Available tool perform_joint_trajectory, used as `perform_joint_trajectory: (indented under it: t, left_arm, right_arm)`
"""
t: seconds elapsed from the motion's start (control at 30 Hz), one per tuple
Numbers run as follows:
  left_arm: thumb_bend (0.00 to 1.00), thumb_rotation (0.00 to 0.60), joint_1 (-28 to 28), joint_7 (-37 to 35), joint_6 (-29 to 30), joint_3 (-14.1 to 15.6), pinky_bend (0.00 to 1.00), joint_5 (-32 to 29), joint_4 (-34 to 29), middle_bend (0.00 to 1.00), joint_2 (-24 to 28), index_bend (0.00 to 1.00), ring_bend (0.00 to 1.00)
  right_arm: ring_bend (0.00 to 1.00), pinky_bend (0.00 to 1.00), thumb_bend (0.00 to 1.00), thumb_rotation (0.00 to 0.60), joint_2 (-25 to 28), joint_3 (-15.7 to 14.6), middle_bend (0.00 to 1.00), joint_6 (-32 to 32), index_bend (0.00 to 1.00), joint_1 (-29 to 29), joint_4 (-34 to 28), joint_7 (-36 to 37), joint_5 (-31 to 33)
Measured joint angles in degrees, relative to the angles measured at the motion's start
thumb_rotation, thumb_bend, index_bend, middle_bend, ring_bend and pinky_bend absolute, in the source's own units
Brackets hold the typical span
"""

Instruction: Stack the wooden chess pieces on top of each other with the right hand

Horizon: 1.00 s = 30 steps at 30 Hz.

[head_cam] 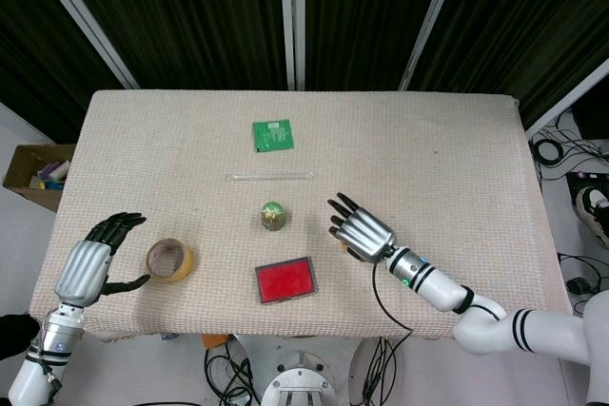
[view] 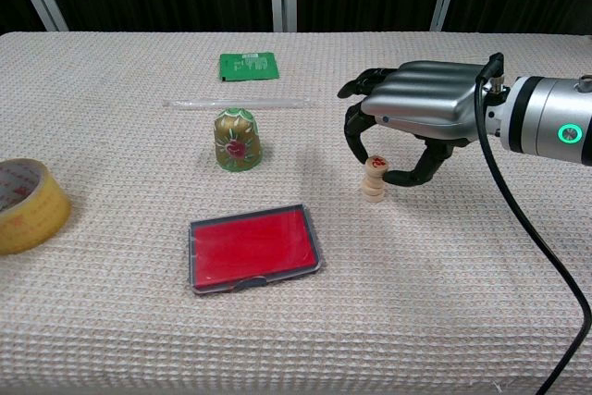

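Note:
A short stack of wooden chess pieces stands on the beige cloth, right of centre. The top piece bears a red mark. My right hand arches over the stack from the right, its thumb and a fingertip pinching the top piece from either side. From the head camera the right hand covers the stack almost fully. My left hand hovers at the table's front left with fingers spread, holding nothing.
A green-and-gold dome stands left of the stack, and a red flat case lies in front of it. A tape roll sits far left. At the back are a clear rod and a green packet.

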Motion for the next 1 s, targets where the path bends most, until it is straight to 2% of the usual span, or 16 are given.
perform_joint_trajectory:
  t: [1.0]
  left_arm:
    - [0.06, 0.6, -0.22, 0.16, -0.26, -0.06, 0.2, 0.03, -0.24, 0.14, 0.14, 0.17, 0.12]
  right_arm:
    - [0.02, 0.07, 0.34, 0.6, 0.76, -0.33, 0.29, 1.66, 0.4, -1.26, -1.29, -0.07, -1.33]
